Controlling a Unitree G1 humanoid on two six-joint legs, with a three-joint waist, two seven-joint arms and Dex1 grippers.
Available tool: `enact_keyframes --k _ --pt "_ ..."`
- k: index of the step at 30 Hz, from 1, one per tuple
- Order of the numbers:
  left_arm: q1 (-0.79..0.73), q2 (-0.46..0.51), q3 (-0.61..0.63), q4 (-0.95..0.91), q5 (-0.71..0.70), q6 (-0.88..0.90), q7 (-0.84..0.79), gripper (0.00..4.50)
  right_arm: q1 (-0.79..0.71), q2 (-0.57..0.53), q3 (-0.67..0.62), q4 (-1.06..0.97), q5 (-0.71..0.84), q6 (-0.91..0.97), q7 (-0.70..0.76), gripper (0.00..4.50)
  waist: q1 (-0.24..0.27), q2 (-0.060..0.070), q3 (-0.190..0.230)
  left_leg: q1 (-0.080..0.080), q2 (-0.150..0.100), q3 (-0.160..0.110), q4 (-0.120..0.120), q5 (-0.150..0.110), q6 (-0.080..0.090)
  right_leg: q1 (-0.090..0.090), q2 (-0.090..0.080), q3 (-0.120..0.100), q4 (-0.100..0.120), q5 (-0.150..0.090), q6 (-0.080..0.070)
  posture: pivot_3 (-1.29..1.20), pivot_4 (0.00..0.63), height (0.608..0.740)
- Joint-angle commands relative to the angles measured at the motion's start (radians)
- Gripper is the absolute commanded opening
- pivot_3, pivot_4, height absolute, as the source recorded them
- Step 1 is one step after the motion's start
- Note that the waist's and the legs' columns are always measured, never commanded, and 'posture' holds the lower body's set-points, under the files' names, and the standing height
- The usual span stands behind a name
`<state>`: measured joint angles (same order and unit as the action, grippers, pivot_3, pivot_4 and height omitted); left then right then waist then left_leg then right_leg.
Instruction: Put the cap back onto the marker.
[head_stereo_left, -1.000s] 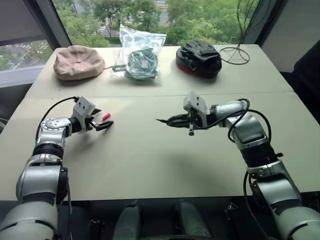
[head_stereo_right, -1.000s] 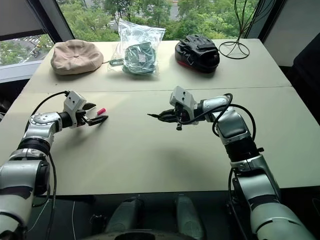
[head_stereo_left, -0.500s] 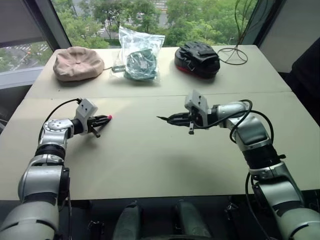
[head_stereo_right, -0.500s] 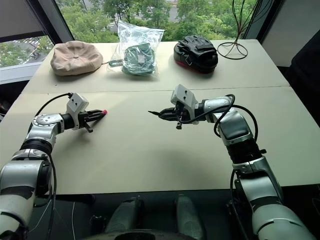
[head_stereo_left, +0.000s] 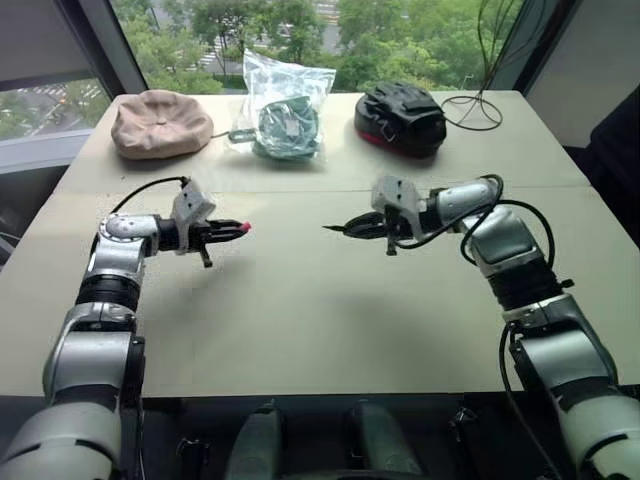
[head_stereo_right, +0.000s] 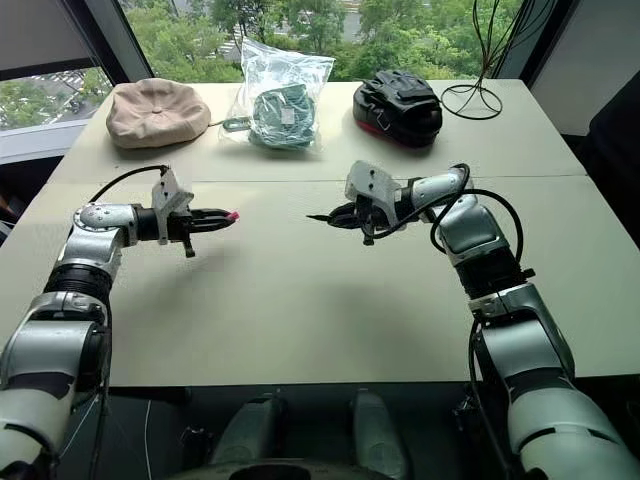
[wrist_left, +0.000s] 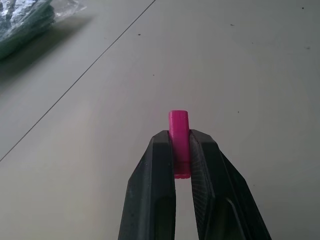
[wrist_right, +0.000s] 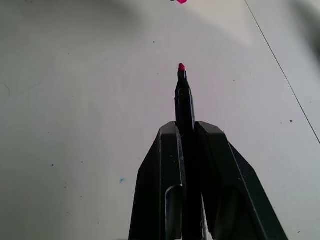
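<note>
You've got the tiny bright pink plastic cap (wrist_left: 179, 131) pinched at the tip of the left gripper (head_stereo_left: 226, 230), clear of the table. The thin dark marker (wrist_right: 183, 95), small red nib bare, sits clamped in the right gripper (head_stereo_right: 338, 217), its tip pointing across at the cap. They're well apart, so this looks like the line-up step. Next, bring both together over the beige table (head_stereo_left: 300, 300), with cap mouth and nib on one axis, then push on. Along the far edge: tan cap (head_stereo_left: 160, 123), clear bag of green cord (head_stereo_left: 284, 118), black-and-red case (head_stereo_left: 400, 118), loop of thin black cable (head_stereo_left: 475, 105). Nothing between the grippers.
</note>
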<state>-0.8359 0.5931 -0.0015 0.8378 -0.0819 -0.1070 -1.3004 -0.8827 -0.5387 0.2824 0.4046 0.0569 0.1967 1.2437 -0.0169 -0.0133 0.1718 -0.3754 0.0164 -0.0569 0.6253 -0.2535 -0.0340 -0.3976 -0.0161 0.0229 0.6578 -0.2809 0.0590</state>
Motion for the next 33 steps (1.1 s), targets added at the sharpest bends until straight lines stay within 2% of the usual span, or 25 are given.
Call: enact_keyframes --k 1,5,9,33 --pt "0.02 -0.004 -0.022 -0.188 -0.045 0.073 -0.042 0.05 -0.042 -0.001 0.01 0.033 -0.02 -0.075 0.032 0.0 -0.002 0.0 0.0 0.0 0.0 0.0 0.0 0.0 0.0 0.0 0.0 0.0 0.0 0.0 0.0 0.0 0.15 0.74" --pt "0.042 -0.035 -0.044 -0.325 -0.069 0.15 -0.034 0.05 -0.067 0.024 0.019 0.056 -0.025 -0.107 0.055 0.0 -0.008 0.0 0.0 0.0 0.001 0.0 0.0 0.0 0.0 -0.001 0.001 0.001 0.0 0.0 0.0 0.0 0.15 0.74" --pt "0.057 -0.055 -0.061 -0.382 -0.082 0.198 -0.023 0.05 -0.088 0.049 0.018 0.081 -0.032 -0.121 0.057 0.0 -0.008 0.0 0.0 0.001 0.001 0.0 0.0 0.0 0.0 -0.001 0.001 0.001 0.001 0.0 0.0 0.0 0.15 0.74" --pt "0.081 -0.087 -0.114 -0.374 -0.074 0.176 -0.012 0.05 -0.103 0.098 -0.001 0.139 -0.039 -0.131 0.029 0.0 -0.002 0.0 0.0 0.0 0.001 0.0 0.0 0.0 0.0 0.0 0.001 0.001 0.001 0.0 0.0 0.0 0.15 0.74"
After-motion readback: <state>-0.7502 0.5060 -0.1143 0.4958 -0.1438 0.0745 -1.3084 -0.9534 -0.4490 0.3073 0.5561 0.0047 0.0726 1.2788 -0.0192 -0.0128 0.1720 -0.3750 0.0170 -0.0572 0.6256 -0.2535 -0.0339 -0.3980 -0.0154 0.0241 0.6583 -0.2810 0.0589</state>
